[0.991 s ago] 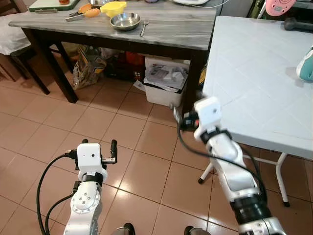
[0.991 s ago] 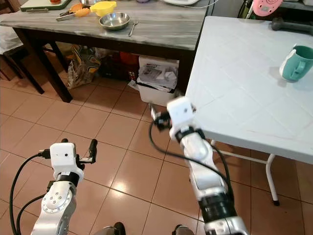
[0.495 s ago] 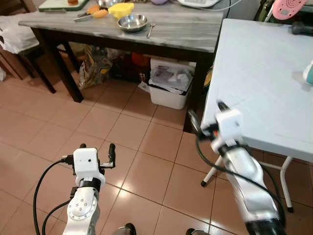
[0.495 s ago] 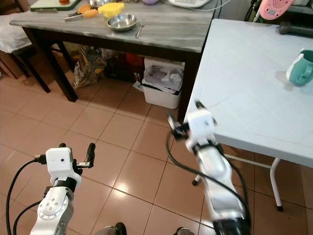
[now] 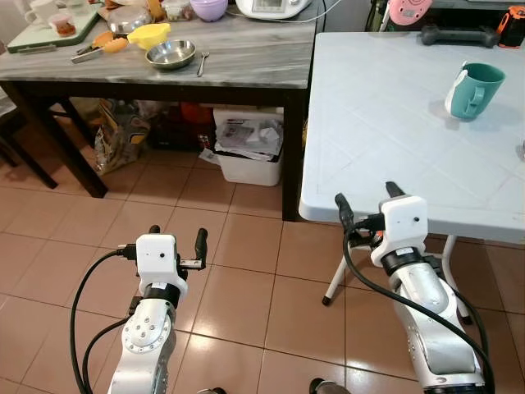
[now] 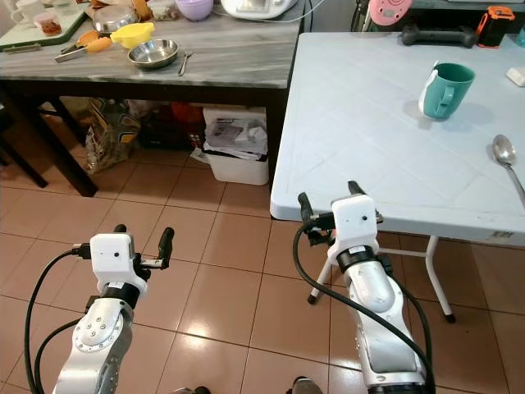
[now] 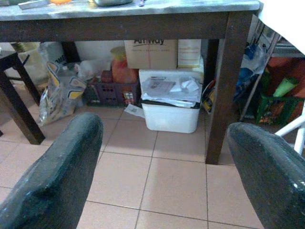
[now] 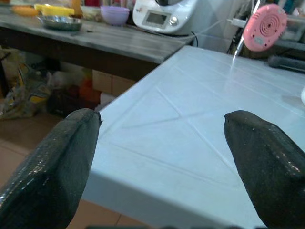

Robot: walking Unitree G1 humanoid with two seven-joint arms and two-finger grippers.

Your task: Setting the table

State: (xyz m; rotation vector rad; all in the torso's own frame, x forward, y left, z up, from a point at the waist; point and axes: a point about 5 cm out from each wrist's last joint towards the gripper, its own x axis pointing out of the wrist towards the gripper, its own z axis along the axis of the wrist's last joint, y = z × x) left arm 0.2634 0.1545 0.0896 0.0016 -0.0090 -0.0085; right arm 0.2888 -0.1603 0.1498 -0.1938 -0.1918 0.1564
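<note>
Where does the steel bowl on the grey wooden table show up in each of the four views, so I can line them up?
Left eye view: steel bowl at upper left, beside the yellow bowl.
Right eye view: upper left, fork just to its right.
Left wrist view: its underside cut by the top edge.
Right wrist view: small, far upper left.
Shared landmark: the grey wooden table.

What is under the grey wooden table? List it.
Under the grey table: a white bin stuffed with papers, a cardboard box behind it, a dark crate and a printed bag on the tiled floor. The bin hides whatever lies directly behind its base.
</note>
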